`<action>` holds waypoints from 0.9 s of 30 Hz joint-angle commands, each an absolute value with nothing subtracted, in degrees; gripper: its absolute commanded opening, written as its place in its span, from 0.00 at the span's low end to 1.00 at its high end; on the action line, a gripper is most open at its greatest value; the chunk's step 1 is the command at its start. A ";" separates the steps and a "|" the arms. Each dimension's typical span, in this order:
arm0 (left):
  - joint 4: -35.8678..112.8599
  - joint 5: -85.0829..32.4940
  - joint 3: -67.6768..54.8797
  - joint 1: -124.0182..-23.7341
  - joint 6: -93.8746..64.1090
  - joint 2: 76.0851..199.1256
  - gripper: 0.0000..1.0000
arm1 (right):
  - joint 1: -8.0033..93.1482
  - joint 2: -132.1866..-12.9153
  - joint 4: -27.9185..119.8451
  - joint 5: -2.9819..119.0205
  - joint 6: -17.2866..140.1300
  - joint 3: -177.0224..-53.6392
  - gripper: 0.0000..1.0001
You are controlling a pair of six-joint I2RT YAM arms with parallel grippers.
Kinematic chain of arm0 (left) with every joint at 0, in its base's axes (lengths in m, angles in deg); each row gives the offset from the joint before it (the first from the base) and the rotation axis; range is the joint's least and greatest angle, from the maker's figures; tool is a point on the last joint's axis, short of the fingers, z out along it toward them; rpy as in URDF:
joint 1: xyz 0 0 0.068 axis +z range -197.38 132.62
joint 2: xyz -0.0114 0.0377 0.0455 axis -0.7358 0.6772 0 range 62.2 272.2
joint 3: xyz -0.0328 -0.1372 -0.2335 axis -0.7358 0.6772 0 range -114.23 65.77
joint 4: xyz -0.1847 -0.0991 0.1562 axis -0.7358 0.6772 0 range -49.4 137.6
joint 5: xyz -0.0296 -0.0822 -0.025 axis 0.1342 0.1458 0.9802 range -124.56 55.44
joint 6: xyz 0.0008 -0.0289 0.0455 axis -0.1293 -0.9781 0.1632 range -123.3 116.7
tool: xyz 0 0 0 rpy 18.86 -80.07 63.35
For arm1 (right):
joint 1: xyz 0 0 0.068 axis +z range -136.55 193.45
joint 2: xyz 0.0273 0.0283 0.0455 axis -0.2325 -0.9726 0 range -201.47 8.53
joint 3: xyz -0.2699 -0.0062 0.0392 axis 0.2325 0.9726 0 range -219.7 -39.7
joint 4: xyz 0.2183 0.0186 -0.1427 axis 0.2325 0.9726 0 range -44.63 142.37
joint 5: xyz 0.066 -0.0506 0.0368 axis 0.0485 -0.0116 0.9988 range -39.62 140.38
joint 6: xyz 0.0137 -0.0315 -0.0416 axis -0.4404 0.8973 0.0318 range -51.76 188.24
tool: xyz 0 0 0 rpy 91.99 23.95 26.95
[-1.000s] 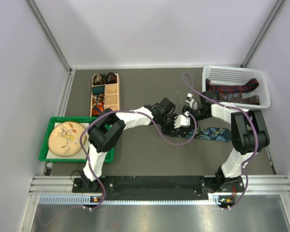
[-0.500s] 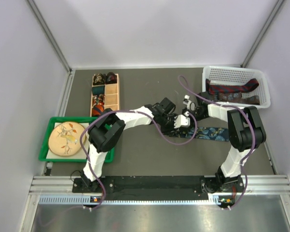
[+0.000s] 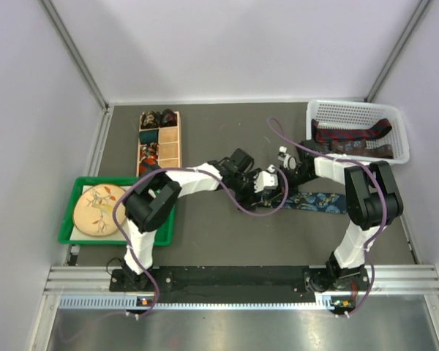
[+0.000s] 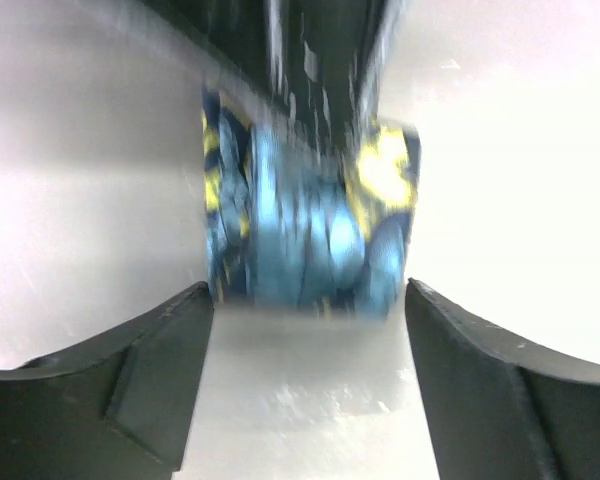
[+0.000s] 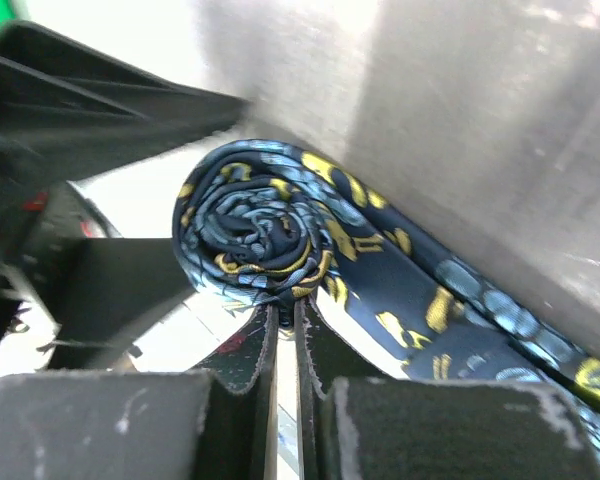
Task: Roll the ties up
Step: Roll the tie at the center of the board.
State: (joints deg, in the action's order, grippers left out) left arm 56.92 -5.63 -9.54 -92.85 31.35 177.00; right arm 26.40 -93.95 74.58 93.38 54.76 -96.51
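Observation:
A dark blue tie with yellow and light blue print lies on the table, its flat tail (image 3: 318, 201) running right and its other end wound into a coil (image 5: 260, 230). My right gripper (image 5: 285, 305) is shut on the coil's lower edge, pinching the fabric between its fingertips. My left gripper (image 4: 308, 290) stands open, both fingers (image 4: 150, 370) just short of the blurred coil (image 4: 310, 230), with nothing between them. From above, both grippers meet at mid-table, left (image 3: 265, 183) and right (image 3: 284, 178). More ties (image 3: 351, 135), dark red and navy, lie in the basket.
A white basket (image 3: 355, 104) stands at the back right. A wooden compartment box (image 3: 170, 146) with several rolled ties is at the back left. A green tray (image 3: 80, 235) with a round plate (image 3: 99, 210) sits at the near left. Purple cables loop over both arms.
My left gripper has opened and drawn back to the left off the coil. My right gripper has closed on the coil's edge.

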 commanded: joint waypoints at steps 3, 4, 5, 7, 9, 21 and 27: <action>44.74 3.85 -0.60 -90.18 25.70 169.25 0.84 | 26.81 -93.51 76.22 78.69 58.39 -97.18 0.00; 43.08 4.20 -0.15 -90.18 25.70 169.25 0.84 | 26.89 -93.51 76.30 78.16 58.22 -97.35 0.00; 42.10 5.07 0.11 -90.09 25.70 169.42 0.84 | 26.89 -93.77 76.22 77.80 58.13 -97.53 0.00; 39.21 5.96 0.47 -89.92 25.61 170.21 0.85 | 26.89 -93.95 76.39 76.31 58.04 -98.14 0.00; 37.27 7.19 0.99 -89.92 25.96 170.83 0.86 | 26.89 -94.39 76.39 75.34 57.87 -98.58 0.00; 30.24 11.32 -4.45 -90.62 27.28 177.95 0.86 | 26.89 -97.20 77.27 74.28 57.78 -102.01 0.00; 25.93 10.36 -6.56 -92.37 23.07 180.50 0.86 | 27.07 -97.73 77.18 74.64 57.69 -102.10 0.00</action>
State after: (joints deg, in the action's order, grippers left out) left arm 31.98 8.47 -3.31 -91.01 25.80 179.25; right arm 26.44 -95.89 81.27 79.96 56.23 -100.73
